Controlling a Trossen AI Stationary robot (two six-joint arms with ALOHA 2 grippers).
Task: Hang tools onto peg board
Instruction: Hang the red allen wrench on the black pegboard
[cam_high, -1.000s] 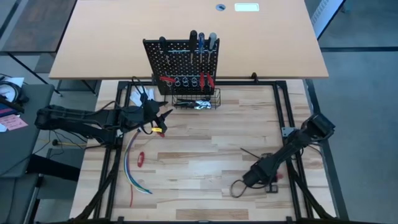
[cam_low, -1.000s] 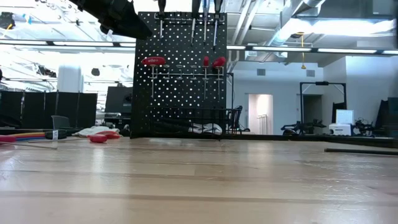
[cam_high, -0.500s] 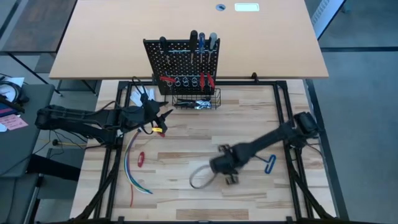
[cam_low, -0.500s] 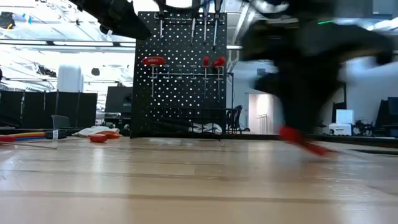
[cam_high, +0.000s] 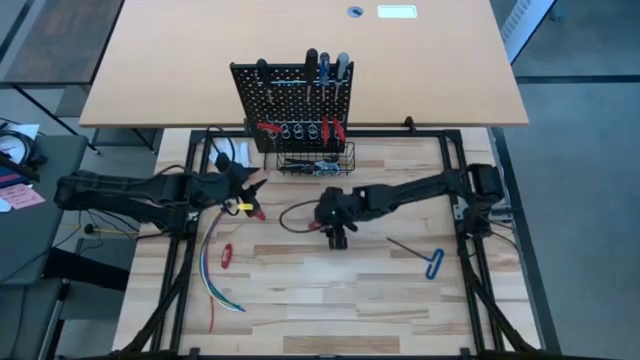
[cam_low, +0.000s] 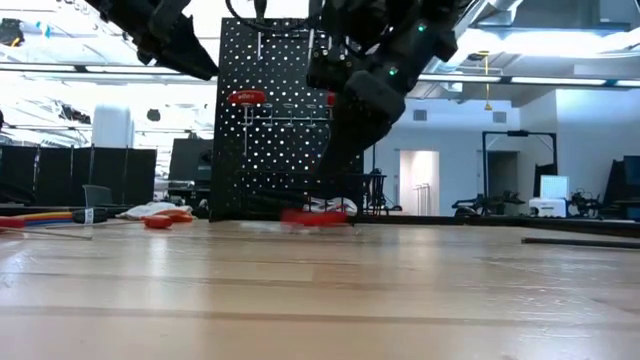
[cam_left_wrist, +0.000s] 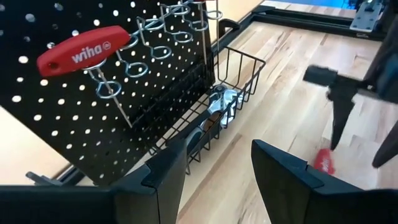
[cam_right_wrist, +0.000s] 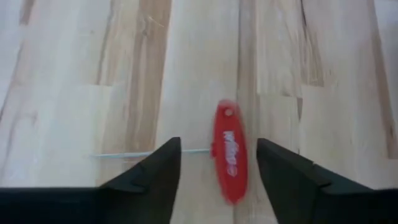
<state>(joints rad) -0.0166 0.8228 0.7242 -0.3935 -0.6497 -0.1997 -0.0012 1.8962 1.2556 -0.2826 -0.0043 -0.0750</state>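
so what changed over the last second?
The right hand swung from the table's near right corner to the middle, in front of the peg board, and opened; a red T-handle key now lies on the wood under it. The left hand and the blue T-handle key stayed put.

The left gripper (cam_left_wrist: 217, 165) hangs open before the peg board (cam_left_wrist: 56, 118). A red T-handled key (cam_left_wrist: 84, 55) hangs in a ring. The wire basket (cam_left_wrist: 233, 81) below holds metal tools. Beyond it, the right arm's gripper (cam_left_wrist: 339, 102) hovers above a red handle (cam_left_wrist: 323, 160) on the worktop (cam_left_wrist: 280, 62).
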